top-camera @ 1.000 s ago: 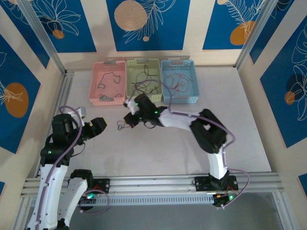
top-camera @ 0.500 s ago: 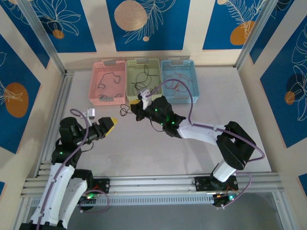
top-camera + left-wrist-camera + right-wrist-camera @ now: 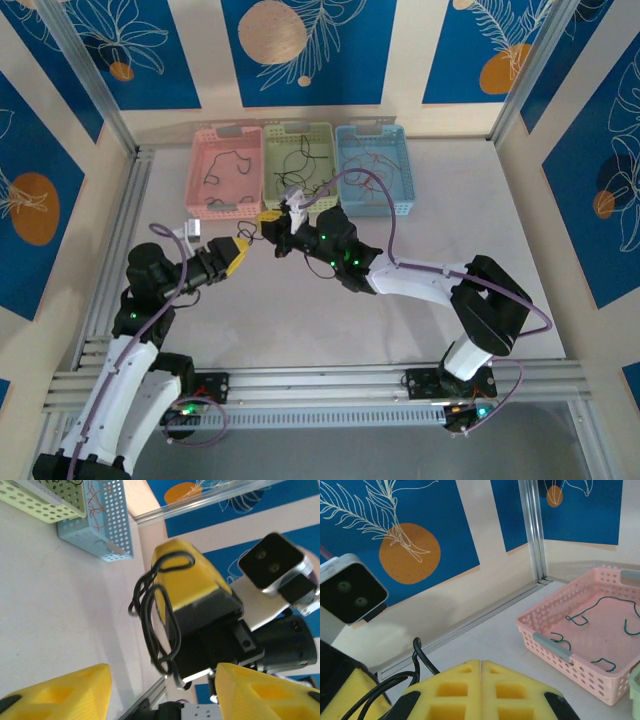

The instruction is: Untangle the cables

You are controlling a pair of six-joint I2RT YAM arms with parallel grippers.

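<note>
The right gripper (image 3: 268, 216) is holding its 2 yellow fingers pressed together on a bunch of black cable (image 3: 152, 620), above the table (image 3: 330, 320) and just in front of the baskets. The loops are hanging down one side of those fingers. The left gripper (image 3: 243, 250) is facing it from close by with its jaws apart, and nothing is sitting between them.

Several things are threatening to go wrong:
1. The left jaws are standing so near the right fingers that a closing move is likely to be pinching yellow foam rather than cable, or knocking the 2 grippers together.
2. The loops are lying bundled, so a grab is probably catching several strands at once, and pulling then would be tightening the tangle, not loosening it.
3. The cable is very thin against the broad pads, so a sideways tug is risking it sliding out of the right grip and dropping onto the table.

Behind them, green cables (image 3: 600, 607) are lying in the pink basket (image 3: 200, 170), dark ones in the pale green basket (image 3: 268, 165) and red cables (image 3: 97, 515) in the blue basket (image 3: 400, 170).

No brand, label or readable writing is showing anywhere; the wall panels are carrying leaf and circle drawings, no text.
</note>
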